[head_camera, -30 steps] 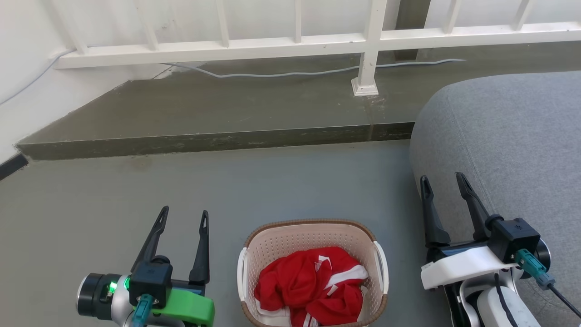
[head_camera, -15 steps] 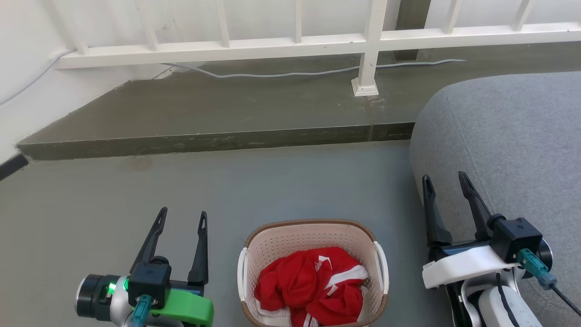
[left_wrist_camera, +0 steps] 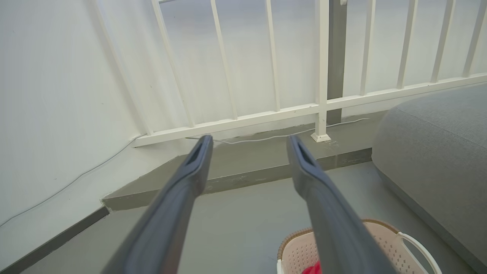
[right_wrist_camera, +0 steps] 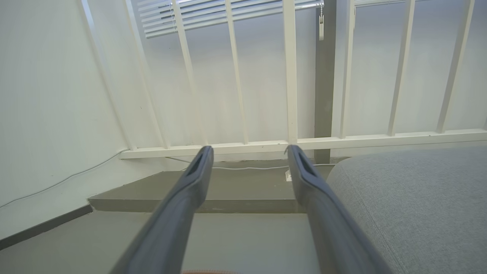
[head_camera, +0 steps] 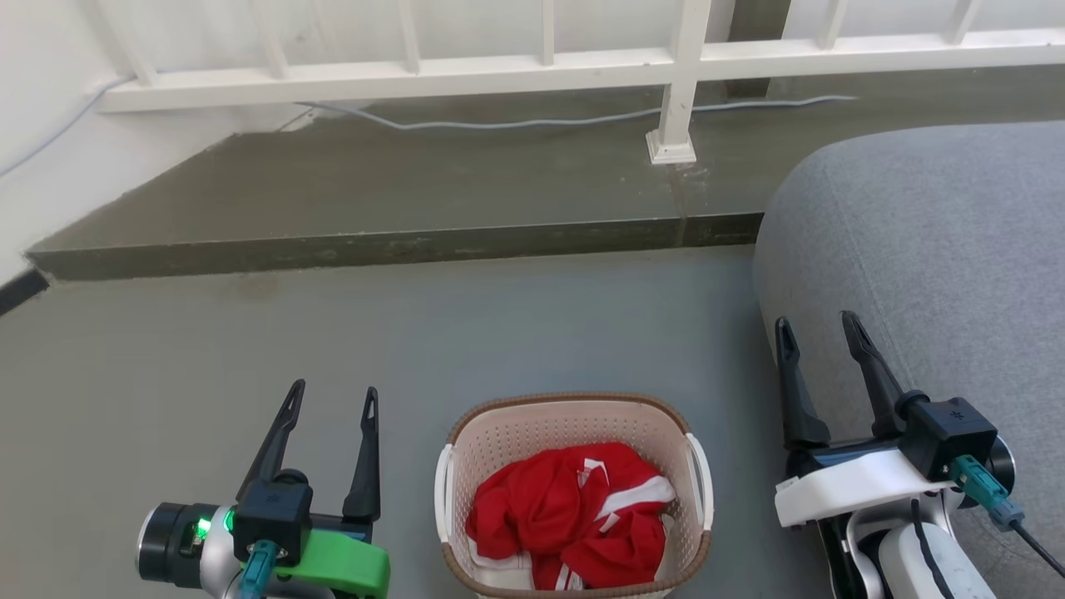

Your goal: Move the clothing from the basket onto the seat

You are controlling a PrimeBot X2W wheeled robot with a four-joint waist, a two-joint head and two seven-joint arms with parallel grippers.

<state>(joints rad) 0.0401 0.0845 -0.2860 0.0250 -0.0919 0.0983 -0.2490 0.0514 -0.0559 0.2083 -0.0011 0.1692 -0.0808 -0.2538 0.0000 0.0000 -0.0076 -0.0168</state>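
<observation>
Head view has only tipped down: bright red striped fabric clothing point(head_camera: 549, 516) sits untouched in the small cream perforated plastic basket point(head_camera: 574, 403), flanked by the spread, empty left gripper point(head_camera: 335, 388) and right gripper point(head_camera: 815, 320), large grey upholstered seat point(head_camera: 940, 249) to its right

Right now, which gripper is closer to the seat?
The right gripper, on the white mount, beside the seat; the left gripper, green mount, is left of the basket.
</observation>
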